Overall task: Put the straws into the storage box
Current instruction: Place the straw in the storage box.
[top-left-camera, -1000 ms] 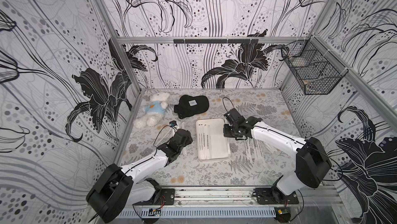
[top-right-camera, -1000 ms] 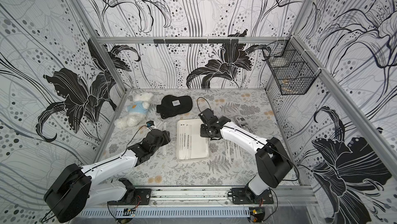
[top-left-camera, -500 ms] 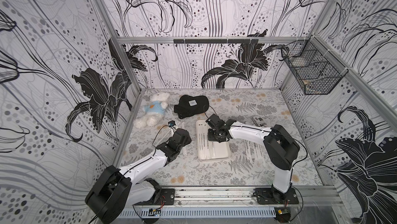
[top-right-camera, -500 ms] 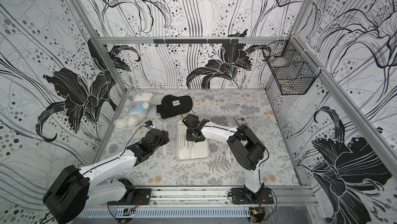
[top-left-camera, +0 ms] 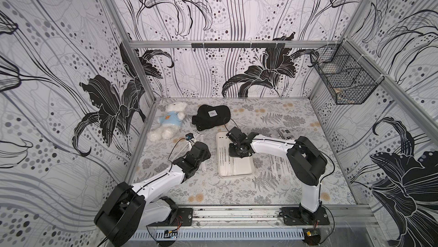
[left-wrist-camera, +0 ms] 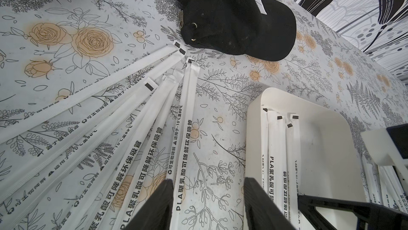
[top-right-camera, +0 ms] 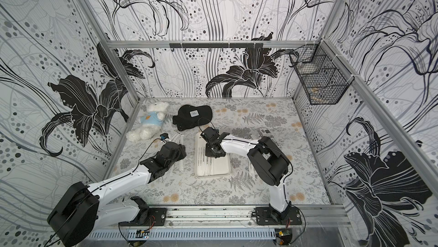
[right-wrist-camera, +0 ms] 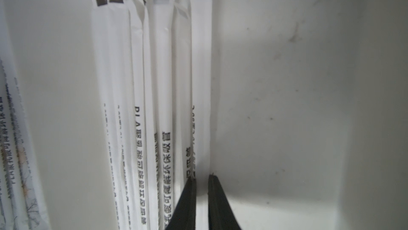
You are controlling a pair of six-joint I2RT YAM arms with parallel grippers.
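Wide apart stand the jaws of my left gripper [left-wrist-camera: 207, 181], low over the table [top-left-camera: 237, 193]. One of the straws [left-wrist-camera: 183, 118] lies between the two fingers and, as far as that wrist view shows, touches neither. On my right gripper [right-wrist-camera: 201, 178] the jaws leave only a narrow slit. A flat wrapper edge runs into it, and I cannot tell whether it is pinched or lies loose beneath.

For places I take the storage box [top-left-camera: 244, 167] as the dial's centre in both top views, with twelve toward the back wall. My right arm reaches in from three and covers the box's middle, so those fingertips are hidden from above. A wire basket [top-left-camera: 343, 79] hangs high on the side wall toward two, and its contents are too dim to name. The box lies flat, long sides running twelve to six, with its three o'clock half bare. A teddy bear [top-left-camera: 169, 121] in a blue shirt lies at ten, and a black cap [top-left-camera: 211, 117] at eleven. A short printed tube [top-left-camera: 285, 134] lies on the table toward two.

Several more straws [right-wrist-camera: 163, 63] lie side by side in the box against its nine o'clock wall. A fan of loose straws [left-wrist-camera: 141, 156] spreads on the table at nine, mostly hidden from above by my left gripper. Other straws [top-left-camera: 279, 165] lie on the table at three. Both wrist views cut off their near ends.
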